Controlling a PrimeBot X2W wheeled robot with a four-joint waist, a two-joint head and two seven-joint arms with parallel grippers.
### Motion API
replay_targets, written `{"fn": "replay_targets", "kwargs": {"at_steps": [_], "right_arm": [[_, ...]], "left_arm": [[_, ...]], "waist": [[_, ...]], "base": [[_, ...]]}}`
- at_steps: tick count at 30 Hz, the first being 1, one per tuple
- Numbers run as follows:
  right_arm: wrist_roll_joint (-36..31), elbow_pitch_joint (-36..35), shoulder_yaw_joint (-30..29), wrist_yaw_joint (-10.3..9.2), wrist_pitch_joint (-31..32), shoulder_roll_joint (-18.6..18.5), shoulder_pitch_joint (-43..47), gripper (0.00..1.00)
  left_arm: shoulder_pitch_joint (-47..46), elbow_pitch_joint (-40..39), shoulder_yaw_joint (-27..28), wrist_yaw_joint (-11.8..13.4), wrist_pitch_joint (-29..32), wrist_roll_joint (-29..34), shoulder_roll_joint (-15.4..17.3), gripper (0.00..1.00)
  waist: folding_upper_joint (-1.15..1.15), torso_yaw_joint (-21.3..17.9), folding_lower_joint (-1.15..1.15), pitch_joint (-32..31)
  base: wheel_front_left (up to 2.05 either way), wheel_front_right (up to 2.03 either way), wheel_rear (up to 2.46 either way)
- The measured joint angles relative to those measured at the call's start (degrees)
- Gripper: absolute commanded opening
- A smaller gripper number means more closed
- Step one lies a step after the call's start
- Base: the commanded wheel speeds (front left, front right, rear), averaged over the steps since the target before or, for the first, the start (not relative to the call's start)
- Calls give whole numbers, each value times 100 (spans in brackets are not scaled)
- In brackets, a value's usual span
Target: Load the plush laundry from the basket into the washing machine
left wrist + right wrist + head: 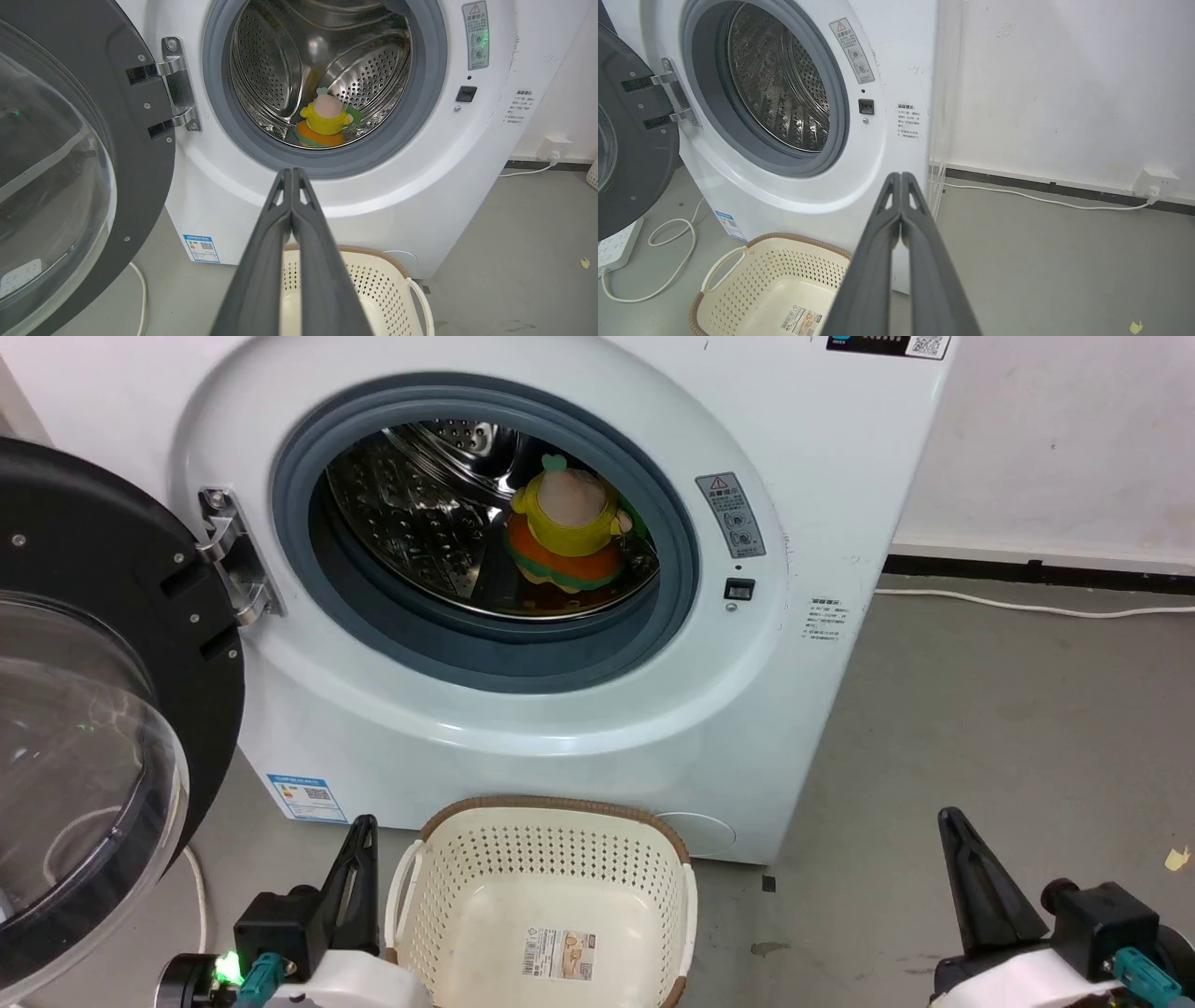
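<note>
Grey concrete floor (980, 728) runs to a scuffed white wall (1064, 84) (a white cable (1041, 199) trails along its foot). The washing machine (523, 737) stands with its door (93, 709) swung wide to the left. The basket (551, 859) sits on the floor just before it. The plush laundry (567, 527) lies inside the drum (411, 513), orange-and-green hat lowest, yellow clothing and peach body above. The left gripper (290, 172) and right gripper (901, 175) hang low on either side of the basket, well apart from the plush, each with jaws pressed together.

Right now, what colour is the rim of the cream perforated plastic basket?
The rim of the cream perforated plastic basket is woven-look brown; clearest in head view.
</note>
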Motion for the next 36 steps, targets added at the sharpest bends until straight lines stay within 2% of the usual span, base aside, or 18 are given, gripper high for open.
{"fn": "replay_targets", "kwargs": {"at_steps": [36], "right_arm": [[-215,52,52,-1,446,0,-213,0]], "left_arm": [[-86,-102,164,-52,433,298,-89,0]], "waist": [[0,-80,0,-30]], "base": [[0,0,0]]}}
